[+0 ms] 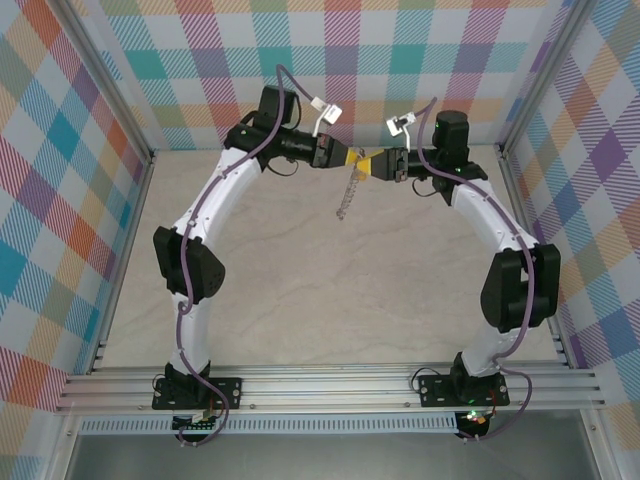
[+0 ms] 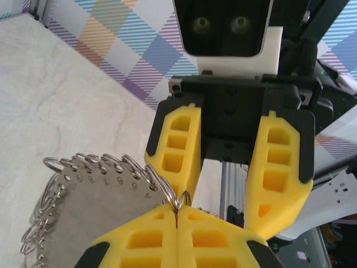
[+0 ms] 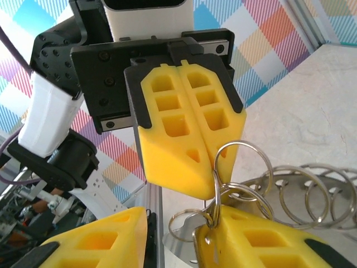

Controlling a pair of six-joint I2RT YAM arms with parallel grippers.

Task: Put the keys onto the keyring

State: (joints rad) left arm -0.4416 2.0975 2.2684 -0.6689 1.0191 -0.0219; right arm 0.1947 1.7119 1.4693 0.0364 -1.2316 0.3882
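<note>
Top cam, near to far: both bases at 6 o'clock on the rail (image 1: 330, 385). The arms arc over the table (image 1: 300, 290) and meet nose to nose at 12. The left gripper (image 1: 352, 160) comes in from 10 o'clock and the right gripper (image 1: 376, 164) from 2, tips nearly touching. The keyring (image 1: 346, 195) hangs edge-on just below where they meet.

Left wrist cam: left gripper (image 2: 177, 216) fingers are pressed together, pinching one split ring at the keyring (image 2: 95, 218) rim (a flat numbered metal disc, split rings all round the edge). The disc sits at 8 o'clock of the pinch. Beyond it, the right gripper (image 2: 220, 206) fingers are spread apart.

Right wrist cam: the right gripper (image 3: 170, 223) is spread, with a ring lying against one finger. Beyond it, the left gripper (image 3: 207, 173) is clamped on a ring. The keyring (image 3: 301, 190) trails toward 3 o'clock.
</note>
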